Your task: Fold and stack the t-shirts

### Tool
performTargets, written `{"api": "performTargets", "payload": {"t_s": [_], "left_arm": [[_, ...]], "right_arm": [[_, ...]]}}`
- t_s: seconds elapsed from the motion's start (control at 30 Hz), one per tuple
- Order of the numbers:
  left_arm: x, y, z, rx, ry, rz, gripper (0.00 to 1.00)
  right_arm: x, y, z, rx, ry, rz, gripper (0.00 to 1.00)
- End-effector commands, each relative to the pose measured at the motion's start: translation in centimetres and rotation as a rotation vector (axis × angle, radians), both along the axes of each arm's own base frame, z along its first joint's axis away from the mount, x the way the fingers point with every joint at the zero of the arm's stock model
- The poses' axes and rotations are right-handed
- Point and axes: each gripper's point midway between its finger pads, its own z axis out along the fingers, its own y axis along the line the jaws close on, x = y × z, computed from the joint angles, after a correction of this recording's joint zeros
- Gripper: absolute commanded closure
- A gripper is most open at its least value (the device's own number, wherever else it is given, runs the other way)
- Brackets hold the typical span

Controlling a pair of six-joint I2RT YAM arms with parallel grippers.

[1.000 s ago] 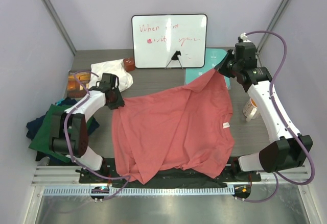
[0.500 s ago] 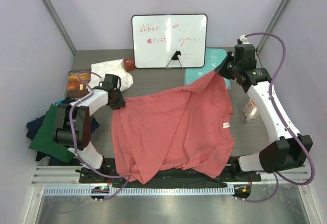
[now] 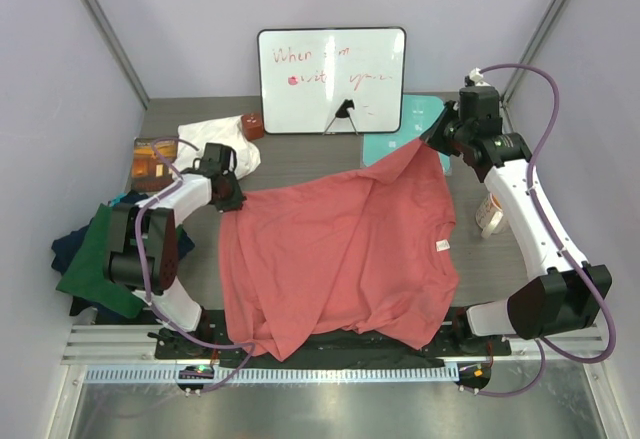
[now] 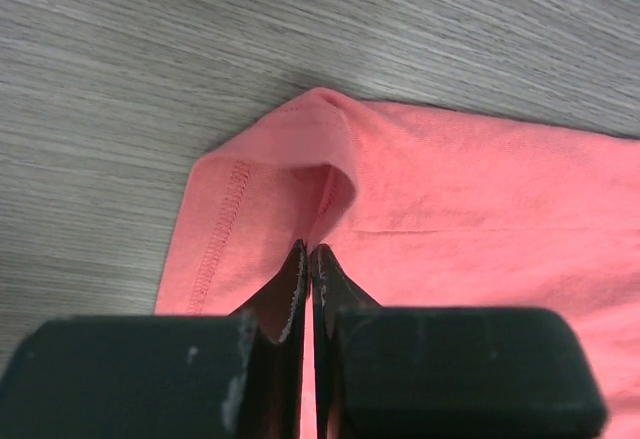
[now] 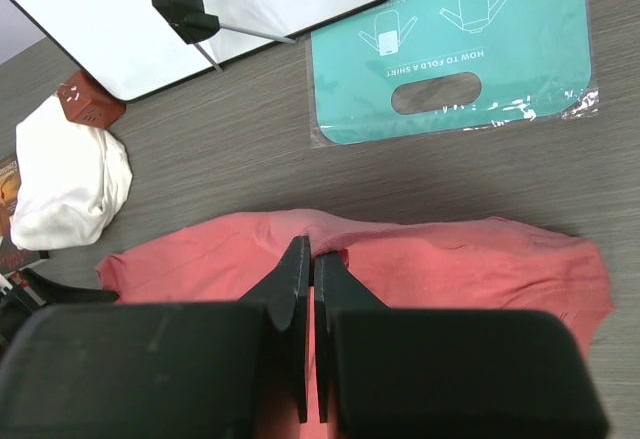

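A large salmon-pink t-shirt lies spread over the table's middle, its front edge hanging over the near edge. A small white neck label shows on its right side. My left gripper is shut on the shirt's far-left hemmed corner, low at the table. My right gripper is shut on the shirt's far-right corner and holds it lifted above the table. A dark green t-shirt lies on navy ones at the left edge.
A whiteboard stands at the back. A pale-teal folding mat lies behind the right gripper. A white cloth, a small brown box and an orange packet sit back left. A white mug stands at the right.
The left arm's elbow has shifted a little; the left gripper has just shut on the shirt, the right keeps its hold and the shirt has hardly moved.
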Motion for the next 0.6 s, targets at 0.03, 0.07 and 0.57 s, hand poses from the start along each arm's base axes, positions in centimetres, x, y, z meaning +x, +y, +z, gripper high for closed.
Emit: {"api": "performTargets", "payload": {"t_s": [0.03, 0.07, 0.57], "left_arm": [[2.2, -1.0, 7.7, -0.049, -0.155, -0.017, 1.00], [2.2, -0.9, 8.9, -0.052, -0.173, -0.015, 1.00], [-5.2, 1.6, 39.6, -0.135, -0.820, 0.094, 1.00]], "right_arm": [[-0.3, -1.1, 4.5, 0.004, -0.118, -0.022, 0.99], [-0.4, -1.3, 5.0, 0.004, -0.130, -0.026, 0.99], [-10.8, -7.3, 23.7, -0.002, -0.633, -0.271, 0.99]]}}
